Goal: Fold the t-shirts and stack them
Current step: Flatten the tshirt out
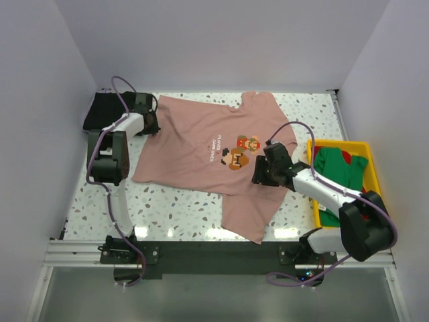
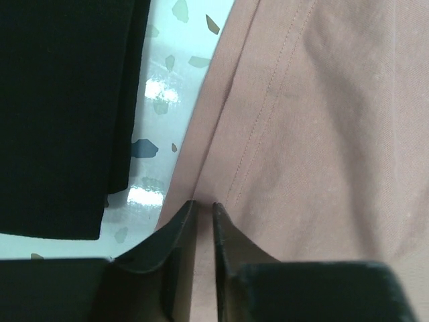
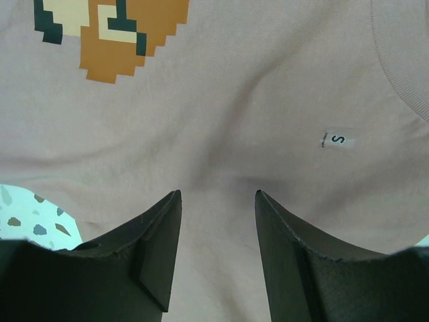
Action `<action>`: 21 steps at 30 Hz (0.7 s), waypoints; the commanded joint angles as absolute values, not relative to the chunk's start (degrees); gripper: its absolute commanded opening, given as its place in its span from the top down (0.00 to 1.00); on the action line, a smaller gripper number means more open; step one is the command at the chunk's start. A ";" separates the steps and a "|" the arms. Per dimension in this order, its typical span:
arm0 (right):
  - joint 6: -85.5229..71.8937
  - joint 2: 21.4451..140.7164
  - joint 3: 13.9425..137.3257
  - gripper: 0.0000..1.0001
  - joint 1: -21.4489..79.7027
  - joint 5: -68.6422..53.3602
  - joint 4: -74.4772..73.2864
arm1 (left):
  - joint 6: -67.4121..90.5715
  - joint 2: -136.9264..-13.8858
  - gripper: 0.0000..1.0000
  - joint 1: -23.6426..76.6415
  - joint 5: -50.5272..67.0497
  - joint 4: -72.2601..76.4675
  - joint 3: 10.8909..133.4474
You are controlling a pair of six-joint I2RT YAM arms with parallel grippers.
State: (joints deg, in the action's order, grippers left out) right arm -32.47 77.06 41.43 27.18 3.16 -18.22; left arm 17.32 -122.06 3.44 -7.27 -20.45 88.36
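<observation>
The dusty-pink t-shirt (image 1: 194,154) lies spread on the table, pixel figures (image 1: 241,151) on its chest. My left gripper (image 1: 151,124) is at the shirt's far-left edge; in the left wrist view its jaws (image 2: 204,203) stand nearly together, with the pink cloth (image 2: 322,134) flat beneath them by the hem. A folded black t-shirt (image 1: 104,111) (image 2: 60,114) lies just left of it. My right gripper (image 1: 260,176) (image 3: 218,193) is open, its tips down on the pink cloth (image 3: 234,100) near the size label (image 3: 337,139). Green (image 1: 338,171) and red (image 1: 347,156) shirts are in the bin.
A yellow plastic bin (image 1: 338,143) stands at the right edge of the speckled table (image 1: 181,208). White walls close in the left, back and right sides. One sleeve of the pink shirt (image 1: 248,218) reaches toward the table's near edge.
</observation>
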 commanded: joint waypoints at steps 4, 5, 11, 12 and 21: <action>-31.55 74.80 40.43 0.48 26.02 2.55 -16.79 | 16.17 -120.68 0.91 3.43 -6.59 -19.34 88.51; -31.55 74.88 40.08 0.48 25.93 2.37 -16.61 | 16.17 -120.59 0.92 3.43 -6.59 -19.42 88.51; -31.55 74.62 39.64 0.48 25.23 2.20 -16.61 | 16.26 -119.62 1.00 3.43 -7.38 -19.60 88.16; -31.55 74.53 39.64 0.48 25.22 2.20 -16.61 | 16.26 -119.45 1.00 3.43 -7.99 -19.60 87.98; -31.38 74.09 39.20 0.48 25.05 1.76 -16.44 | 16.35 -117.95 0.65 3.16 -10.19 -20.65 86.92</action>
State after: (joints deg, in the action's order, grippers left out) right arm -32.29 76.29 39.81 25.36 2.33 -18.09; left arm 16.86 -121.89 3.42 -8.75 -20.69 87.81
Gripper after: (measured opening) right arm 0.520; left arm 0.333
